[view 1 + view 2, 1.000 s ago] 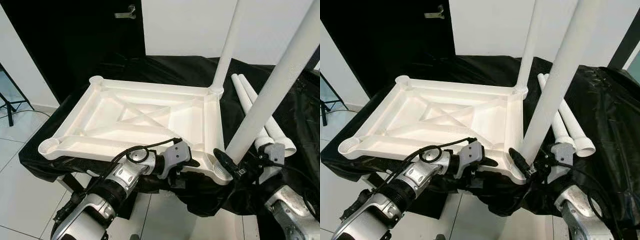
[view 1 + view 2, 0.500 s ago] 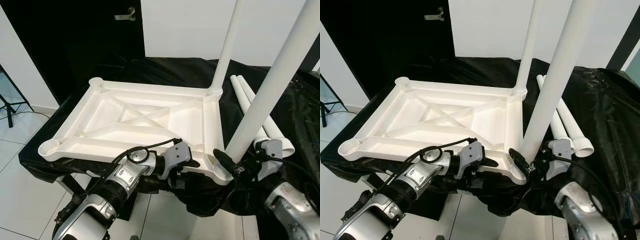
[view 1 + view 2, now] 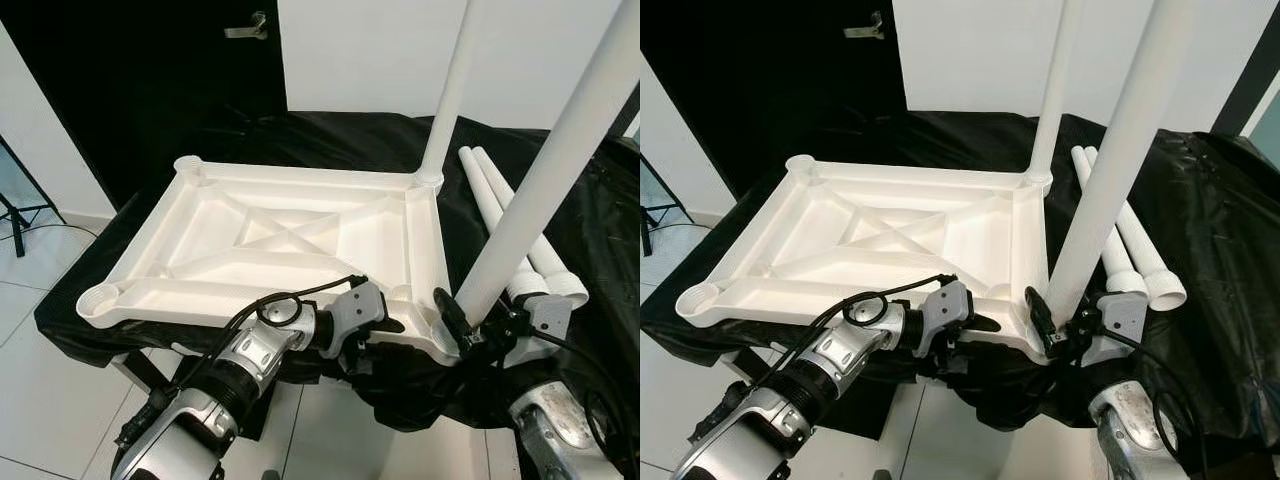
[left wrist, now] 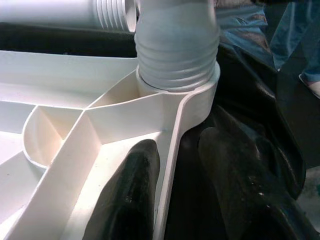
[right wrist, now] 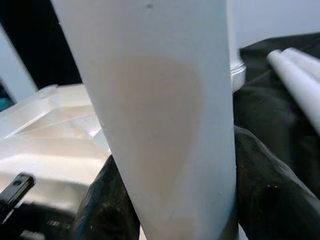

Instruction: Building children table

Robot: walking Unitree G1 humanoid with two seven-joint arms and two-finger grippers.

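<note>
Silver arms w/ blk cables, blk-fingered left hand (image 3: 385, 325).

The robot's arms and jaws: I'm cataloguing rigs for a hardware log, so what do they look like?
Both arms are silver metal, built of ribbed, rounded segments. The left arm has a round silver joint and a looping black cable running to a grey wrist housing. The left gripper ends in two long, rounded, glossy black fingers. The right gripper has the same black fingers, a grey wrist block and black cabling.

Smooth white plastic tabletop (image 3: 290, 240) on glossy black cloth (image 3: 560, 210).
</note>
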